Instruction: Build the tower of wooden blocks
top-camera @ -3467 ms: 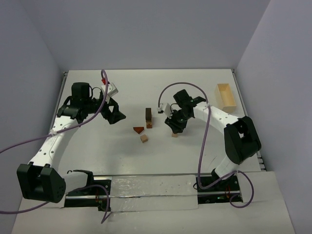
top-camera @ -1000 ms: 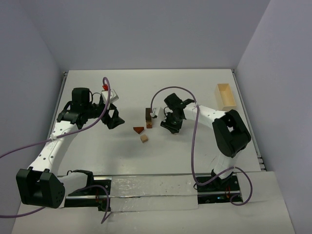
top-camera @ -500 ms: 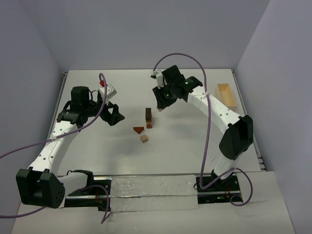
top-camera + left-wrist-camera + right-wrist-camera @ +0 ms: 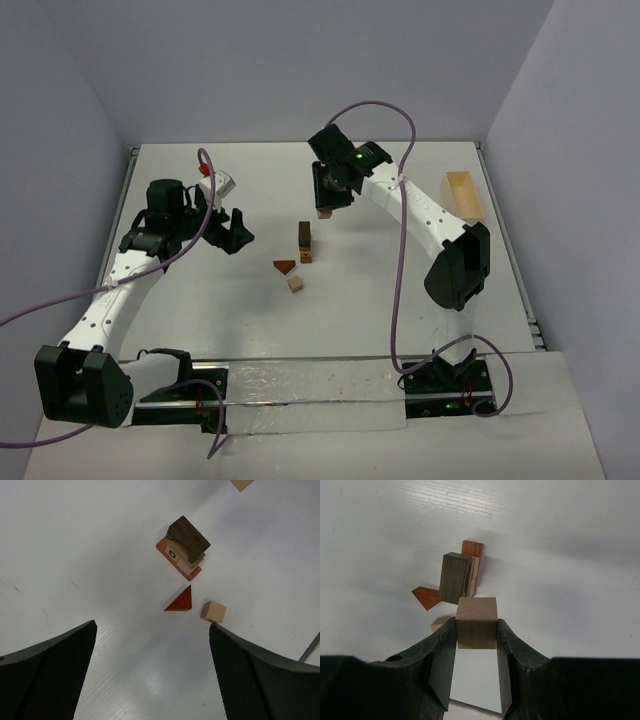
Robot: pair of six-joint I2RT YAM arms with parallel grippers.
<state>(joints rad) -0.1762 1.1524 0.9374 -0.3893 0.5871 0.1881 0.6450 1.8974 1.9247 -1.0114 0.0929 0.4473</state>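
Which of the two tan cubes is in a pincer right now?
The tan cube clamped in the right pincer. The other tan cube lies loose on the table beside the red wedge.

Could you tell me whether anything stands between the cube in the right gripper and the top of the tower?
Nothing visible does. The right gripper holds the cube in the air, and the tower has a bare dark top block. The red wedge and loose cube lie beside its base.

The loose pale cube [image 4: 439,624] — half hidden behind right end effector [image 4: 476,626]; held cube [image 4: 241,483] clipped at left-wrist view's top edge.
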